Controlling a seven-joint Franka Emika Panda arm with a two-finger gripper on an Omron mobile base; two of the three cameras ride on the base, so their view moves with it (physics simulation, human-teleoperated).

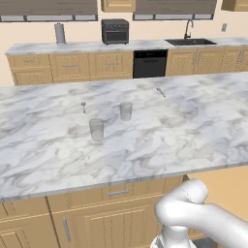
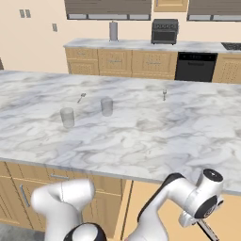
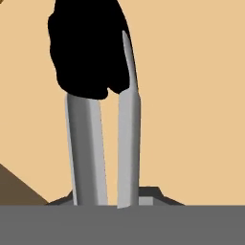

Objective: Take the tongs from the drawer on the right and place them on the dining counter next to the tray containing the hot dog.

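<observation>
Two grey tongs arms between closed jaws

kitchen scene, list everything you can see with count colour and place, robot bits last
dining counter: one, white marble with grey veins, across the middle
glasses: two, clear grey, upright on the dining counter, left of centre
small utensils: two, thin and silver, on the counter, one by the glasses, one further right
wall counter: one, marble, along the back wall
toaster oven: one, black, on the wall counter
dishwasher: one, black, under the wall counter
tongs: one, grey arms with a black end, over the tan drawer floor, held
gripper: one, dark, below the counter edge, shut on the tongs
</observation>
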